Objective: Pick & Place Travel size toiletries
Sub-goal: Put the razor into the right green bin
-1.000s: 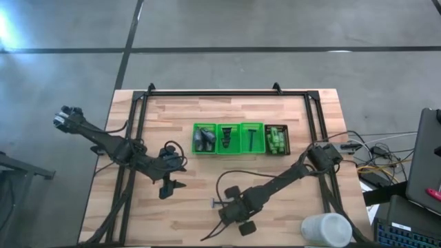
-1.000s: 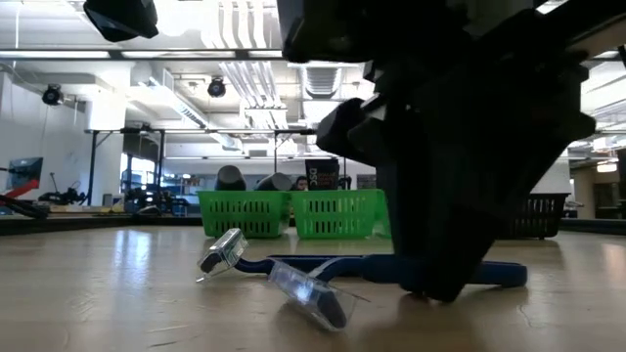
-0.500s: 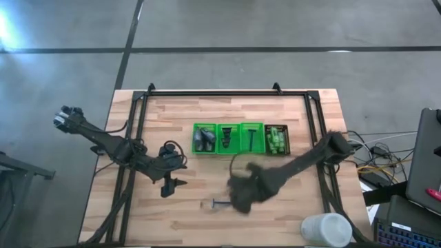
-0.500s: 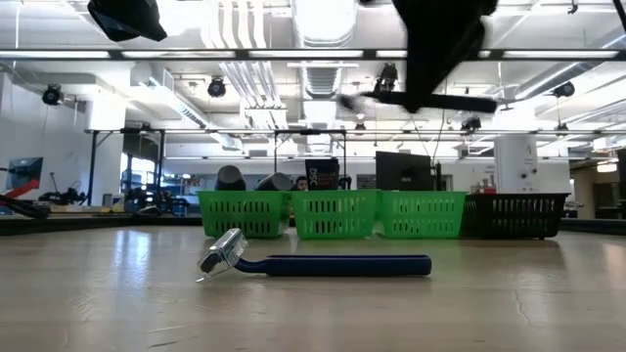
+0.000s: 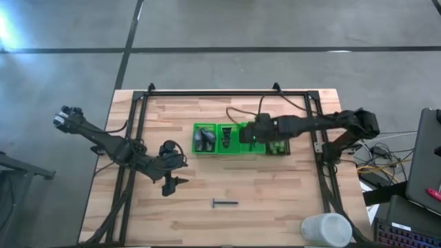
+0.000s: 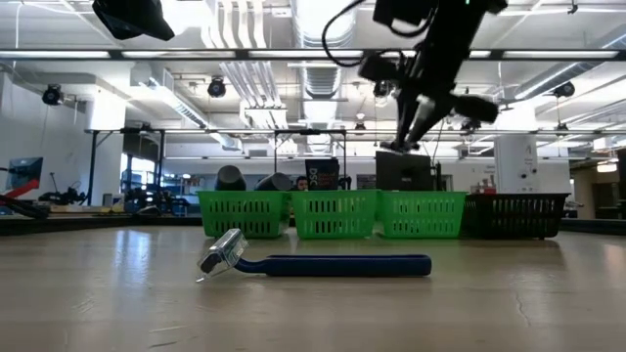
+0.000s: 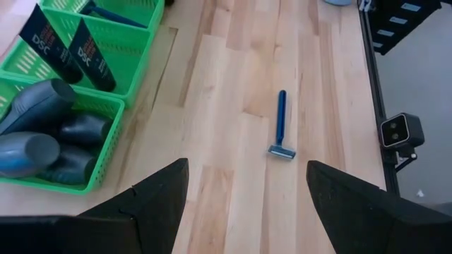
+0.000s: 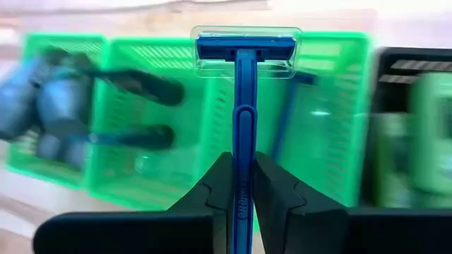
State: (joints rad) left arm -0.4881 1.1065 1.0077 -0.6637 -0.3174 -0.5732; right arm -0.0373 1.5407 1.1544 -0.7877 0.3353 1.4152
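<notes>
White letters "DSC" on two dark flat tubes standing in the bright green plastic three-compartment tray, smaller print beneath them too small to read, no other legible text

Even overhead light fills the high view, with a pale glare patch on the grey floor at the upper left corner and only faint shadows under the arms on the wooden table. The low view looks into bright ceiling light strips that wash out to white, so the dark arm parts against them read as silhouettes, and the tabletop carries a soft sheen. The left wrist view is sharp and evenly lit. The right wrist view is smeared by motion blur: the green tray and its contents streak sideways, while the blue razor stays crisp.
</notes>
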